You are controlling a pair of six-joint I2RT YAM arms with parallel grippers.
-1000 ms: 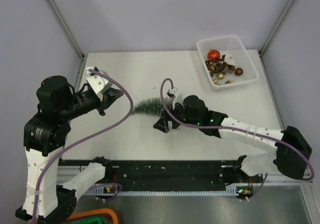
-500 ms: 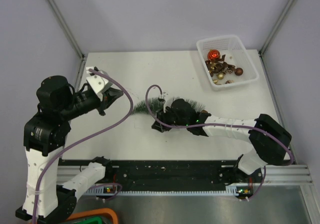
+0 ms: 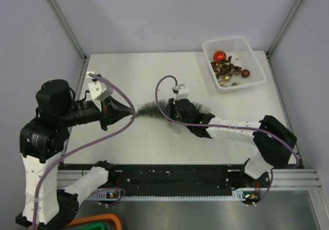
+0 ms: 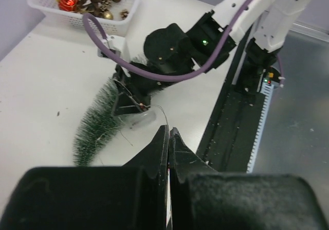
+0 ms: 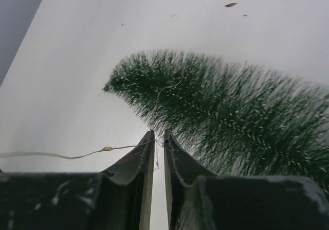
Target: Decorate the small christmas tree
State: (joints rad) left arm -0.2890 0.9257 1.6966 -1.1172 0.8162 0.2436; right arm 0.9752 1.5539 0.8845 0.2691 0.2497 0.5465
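Top view: the small christmas tree (image 3: 151,109) lies flat on its side mid-table (image 3: 128,75), tip toward 9 o'clock, thick end toward 3 o'clock, where it runs under the right arm. Its base is not visible.

A thin wire (image 5: 77,154) with a small bead on it, most likely a light string, runs from 9 o'clock in the right wrist view to the right gripper (image 5: 159,137). That claw's fingers are drawn almost together on the wire, with only a sliver of table showing between them, over the middle of the tree.

The left gripper (image 4: 168,132) sits at 9 o'clock of the tree, close to the tip, jaws pressed fully together. The wire arcs toward its tips, but whether they pinch it is too fine to tell.

The basket (image 3: 229,40) of ornaments (image 3: 220,56) sits at 1 o'clock from the tree, well apart and untouched.

Step in hand, as judged: getting hold of the wire so it can be strung onto the bristles. Decoration is barely begun; only a loose strand lies among the bristles near the tip.

Next move calls for a firm pinch on so thin a strand, then leading it around the bristles without dragging the light, bendy tree sideways. Standing the tree up first would likely make winding easier.
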